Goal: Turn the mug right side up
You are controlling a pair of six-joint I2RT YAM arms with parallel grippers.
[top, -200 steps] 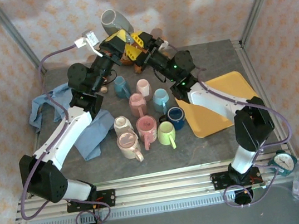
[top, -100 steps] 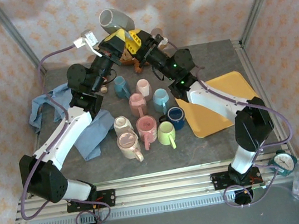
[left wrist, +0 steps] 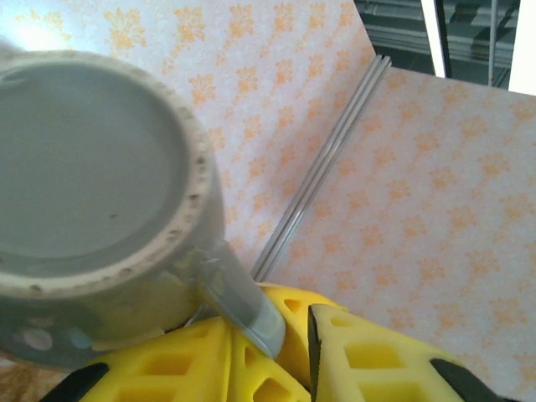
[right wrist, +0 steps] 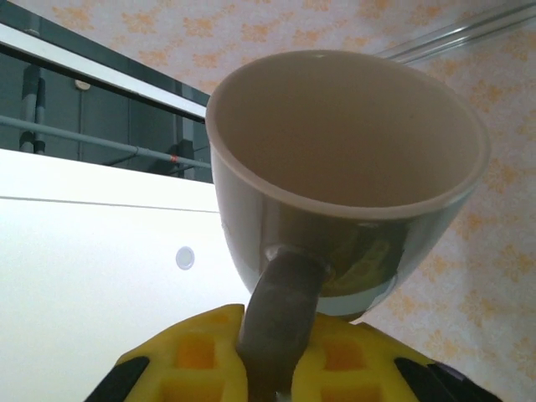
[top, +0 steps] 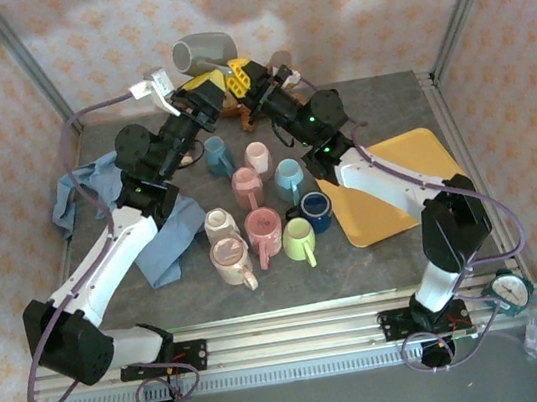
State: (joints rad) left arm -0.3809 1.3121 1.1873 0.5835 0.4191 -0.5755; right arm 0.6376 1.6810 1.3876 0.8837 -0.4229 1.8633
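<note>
The grey glazed ceramic mug [top: 203, 49] is hanging in the air above the far edge of the dark grey table [top: 398, 252], lying on its side. Its base is facing the left wrist camera and its open mouth the right. The right gripper [right wrist: 272, 335] is clenching the mug's looped handle [right wrist: 276, 310] between its yellow fingers. The left gripper [left wrist: 270, 322] is flanking that same handle, but it is opening, not pinching. The mug is likely rigid, fairly heavy and slick with glaze, and brittle if dropped. The handle is probably the best hold, though a body hung from it may be wanting to pivot, so a firm squeeze and a soft landing look wise.
</note>
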